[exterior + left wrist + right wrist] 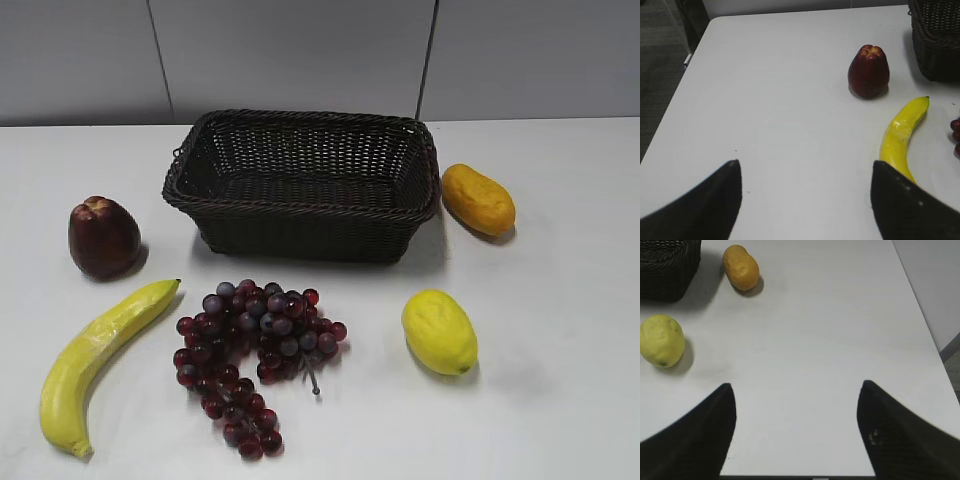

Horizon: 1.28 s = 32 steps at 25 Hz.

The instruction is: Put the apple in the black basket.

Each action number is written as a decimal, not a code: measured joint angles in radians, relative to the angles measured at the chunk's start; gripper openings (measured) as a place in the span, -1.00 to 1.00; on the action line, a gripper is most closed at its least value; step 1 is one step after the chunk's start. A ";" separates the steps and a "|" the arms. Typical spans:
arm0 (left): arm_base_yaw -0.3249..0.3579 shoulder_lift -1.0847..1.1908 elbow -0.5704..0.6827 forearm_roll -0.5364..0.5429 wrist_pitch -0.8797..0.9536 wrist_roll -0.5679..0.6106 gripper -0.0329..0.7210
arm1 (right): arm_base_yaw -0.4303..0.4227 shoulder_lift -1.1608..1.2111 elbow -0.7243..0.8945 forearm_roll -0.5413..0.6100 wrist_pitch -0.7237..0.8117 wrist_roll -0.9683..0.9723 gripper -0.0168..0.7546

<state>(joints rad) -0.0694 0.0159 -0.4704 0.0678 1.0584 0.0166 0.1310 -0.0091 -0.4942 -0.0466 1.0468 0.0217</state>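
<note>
The dark maroon apple [103, 237] stands upright on the white table, left of the black basket [300, 180], apart from it. It also shows in the left wrist view [869, 72], with the basket's corner [937, 40] at top right. My left gripper [805, 167] is open and empty over bare table, well short of the apple. My right gripper [796, 387] is open and empty near the table's front right. Neither gripper shows in the exterior view.
A yellow banana [95, 360] lies front left, a bunch of purple-red grapes [250, 350] in front of the basket, a lemon [440, 332] front right, an orange-yellow fruit [478, 199] right of the basket. Table edges run along the left [690, 65] and right [925, 325].
</note>
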 joint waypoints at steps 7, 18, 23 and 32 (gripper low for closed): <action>0.000 0.000 0.000 0.000 0.000 0.000 0.65 | 0.000 0.000 0.000 0.000 0.000 -0.001 0.53; 0.000 0.177 -0.104 -0.030 0.009 0.000 0.65 | 0.000 0.000 0.000 0.000 0.000 -0.001 0.53; 0.000 0.374 -0.250 -0.007 -0.024 0.005 0.65 | 0.000 0.000 0.000 0.000 0.000 -0.001 0.53; 0.000 0.734 -0.524 -0.009 -0.092 0.094 0.60 | 0.000 0.000 0.000 0.000 0.000 -0.001 0.53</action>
<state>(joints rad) -0.0694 0.7494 -0.9945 0.0593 0.9660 0.1103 0.1310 -0.0091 -0.4942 -0.0466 1.0468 0.0209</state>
